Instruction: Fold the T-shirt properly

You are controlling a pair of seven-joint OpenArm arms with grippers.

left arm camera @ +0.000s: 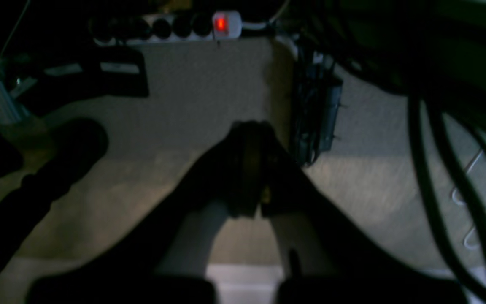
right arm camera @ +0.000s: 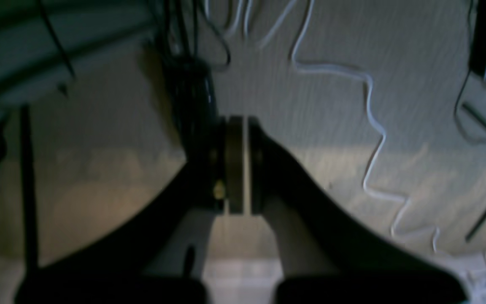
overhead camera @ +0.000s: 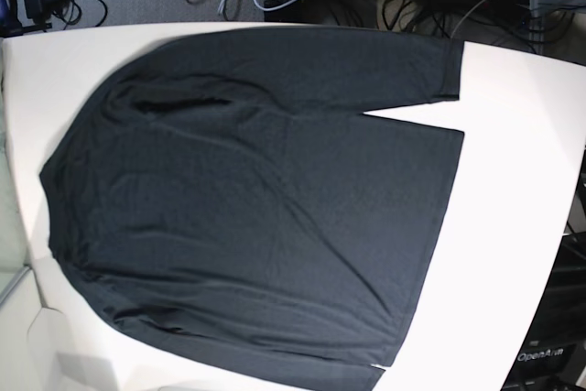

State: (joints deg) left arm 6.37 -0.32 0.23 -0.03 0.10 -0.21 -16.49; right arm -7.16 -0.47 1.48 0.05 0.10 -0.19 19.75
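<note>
We see both pincers, left (left arm camera: pixel 253 169) and right (right arm camera: pixel 236 164), pressed together and holding nothing, hanging over carpet floor (left arm camera: pixel 201 97); the T-shirt (overhead camera: pixel 265 199) lies spread on the table (overhead camera: pixel 513 217), away from them.

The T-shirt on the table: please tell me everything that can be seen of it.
The T-shirt is plain black, of thin soft-looking fabric, with no print. It lies spread flat and unfolded on the white table, with some wrinkles. One long sleeve runs along the far edge, its cuff at the view's right. Nothing holds or touches it except the table.
</note>
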